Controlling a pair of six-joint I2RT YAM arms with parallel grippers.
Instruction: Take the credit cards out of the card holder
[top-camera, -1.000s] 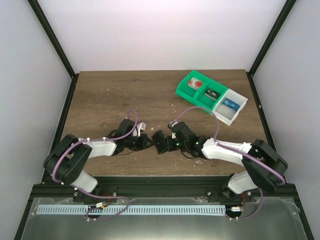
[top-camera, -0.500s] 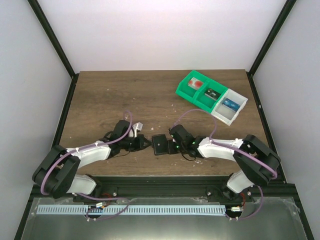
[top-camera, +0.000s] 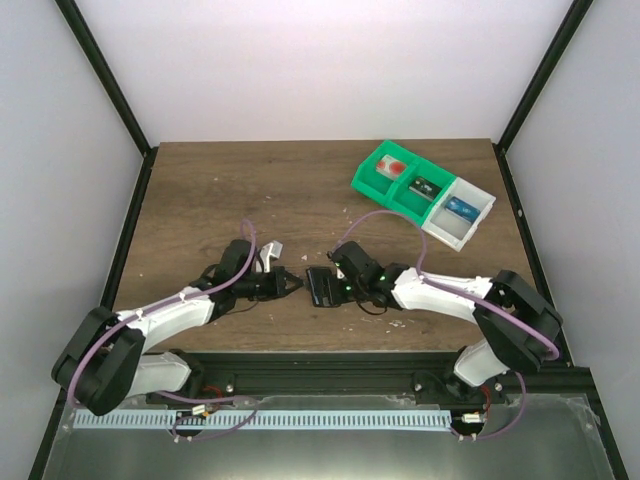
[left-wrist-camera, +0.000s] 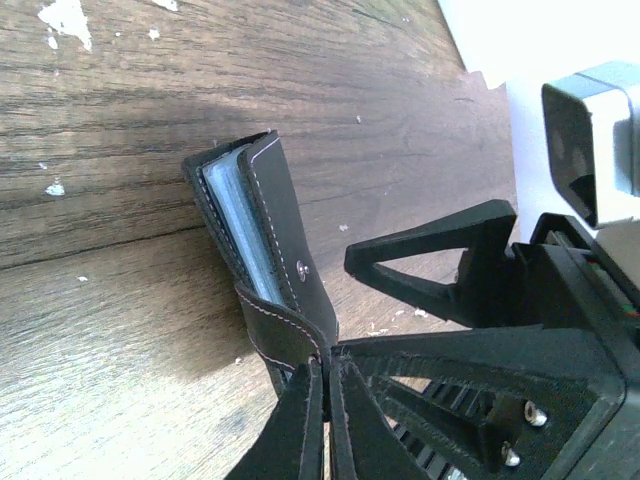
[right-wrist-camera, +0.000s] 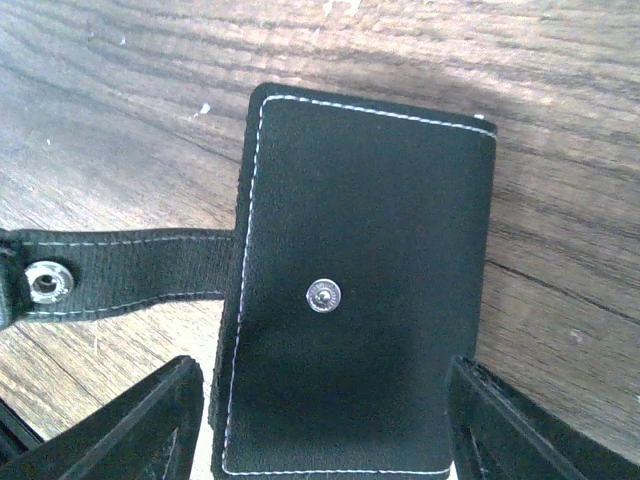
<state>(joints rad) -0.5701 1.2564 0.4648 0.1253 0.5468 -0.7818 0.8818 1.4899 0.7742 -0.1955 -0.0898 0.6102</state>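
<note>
Left wrist view: the left end effector (left-wrist-camera: 327, 378) is clenched on the strap (left-wrist-camera: 283, 335) of the card holder (left-wrist-camera: 275, 200), with the black leather pinched between its closed fingers. The card holder is held up by its strap just beyond the fingertips. It is seen edge-on, and pale blue cards (left-wrist-camera: 235, 215) show in its slot. Right wrist view: the right end effector (right-wrist-camera: 322, 385) is released, its fingers spread to either side of the card holder. Contact with the holder cannot be told. A snap stud (right-wrist-camera: 322, 295) sits at the centre of the holder's black face. Top external view: the compartment trays (top-camera: 423, 190) lie well beyond the card holder, toward the far right.
</note>
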